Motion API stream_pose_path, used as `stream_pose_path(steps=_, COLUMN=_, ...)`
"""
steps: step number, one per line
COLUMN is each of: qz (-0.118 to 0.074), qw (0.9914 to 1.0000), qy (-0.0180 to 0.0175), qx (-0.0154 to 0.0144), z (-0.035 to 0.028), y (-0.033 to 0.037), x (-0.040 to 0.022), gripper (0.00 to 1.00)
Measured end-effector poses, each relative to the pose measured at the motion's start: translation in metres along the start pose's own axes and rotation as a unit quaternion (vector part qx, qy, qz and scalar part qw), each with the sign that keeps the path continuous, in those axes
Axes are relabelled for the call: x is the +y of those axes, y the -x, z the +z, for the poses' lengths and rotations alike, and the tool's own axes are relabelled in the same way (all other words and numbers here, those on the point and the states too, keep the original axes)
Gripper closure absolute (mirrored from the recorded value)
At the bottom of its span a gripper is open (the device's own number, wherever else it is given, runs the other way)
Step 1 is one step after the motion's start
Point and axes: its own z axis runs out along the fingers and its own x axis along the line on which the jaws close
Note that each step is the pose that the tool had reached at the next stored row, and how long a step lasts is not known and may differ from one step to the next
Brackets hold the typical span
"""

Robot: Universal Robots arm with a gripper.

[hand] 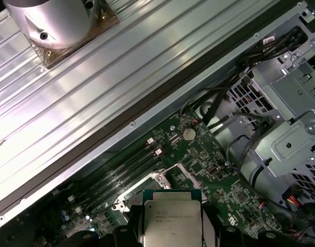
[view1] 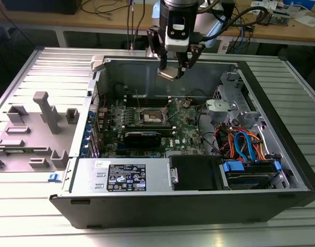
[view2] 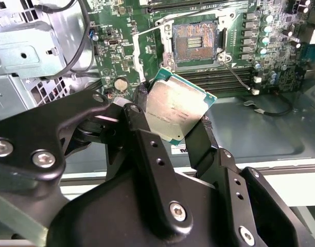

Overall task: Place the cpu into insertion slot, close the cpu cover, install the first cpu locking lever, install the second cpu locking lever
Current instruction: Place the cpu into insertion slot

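Exterior view: the gripper (view1: 171, 72) is seen hanging above the open computer case (view1: 281, 154), over the rear part of the green board (view1: 186, 135). The cpu (view1: 166, 73) is clamped between the two black fingers (view2: 139, 110) by opposite edges and is held clear of everything below. In the second wrist view the chip's dull metal top is tilted rather than level, one corner pointing toward the insertion slot (view2: 194, 42). The slot lies well apart from the chip, its dark centre and rows of contacts laid bare inside the silvery rim. In the exterior view the slot (view1: 150, 117) is found lower on the board and toward that view's left of the gripper.

The step in hand is judged to be the carrying of the chip to the slot; nothing has yet been seated. For this to be done well, the chip should be brought flat and squared to the rim before any descent is made. Its corner mark and edge notches should be matched to the socket. It should be lowered straight, without sliding, and no force should be applied, since the contacts are easily bent. The cables (view1: 234, 141) nearby should be kept clear.
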Motion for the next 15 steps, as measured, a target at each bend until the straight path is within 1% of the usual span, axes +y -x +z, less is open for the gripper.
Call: stream_pose_path(steps=15, qz=0.019, qw=0.99982, qy=0.0004, qx=-0.0017, z=0.0000, y=0.0000, x=0.0000, gripper=0.46)
